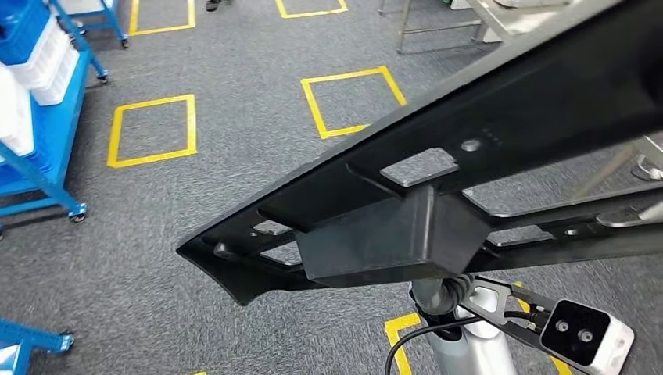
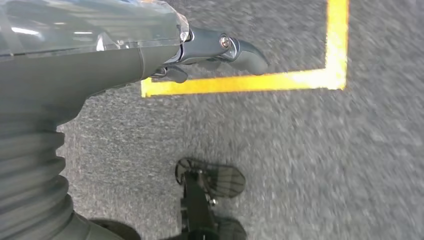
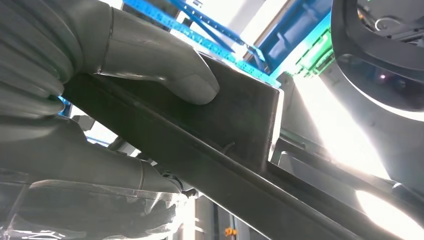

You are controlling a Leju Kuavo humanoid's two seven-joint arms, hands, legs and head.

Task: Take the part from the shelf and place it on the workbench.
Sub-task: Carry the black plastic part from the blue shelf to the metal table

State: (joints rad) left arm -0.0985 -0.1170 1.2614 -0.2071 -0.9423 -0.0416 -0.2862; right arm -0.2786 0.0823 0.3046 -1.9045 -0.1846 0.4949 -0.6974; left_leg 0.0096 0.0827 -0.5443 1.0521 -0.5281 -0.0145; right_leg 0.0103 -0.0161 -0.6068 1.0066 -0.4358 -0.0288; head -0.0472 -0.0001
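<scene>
Carpet (image 1: 195,234), grey and speckled, covers the floor, with yellow tape squares (image 1: 152,130) at 11 and 12 o'clock and a blue shelf (image 1: 47,133) at 9. We see the right robot hand (image 3: 100,100) gripping the black part (image 1: 438,180) above the floor; the left robot hand (image 2: 220,50) holds nothing, fingers curled.

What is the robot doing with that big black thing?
The robot is carrying a long black plastic part over a grey carpeted floor with yellow taped squares. Its right robot hand grips the part's boxy middle, thumb pressed on its underside. The left robot hand holds nothing and hangs down over the floor. A blue shelf cart stands off to the left.
</scene>
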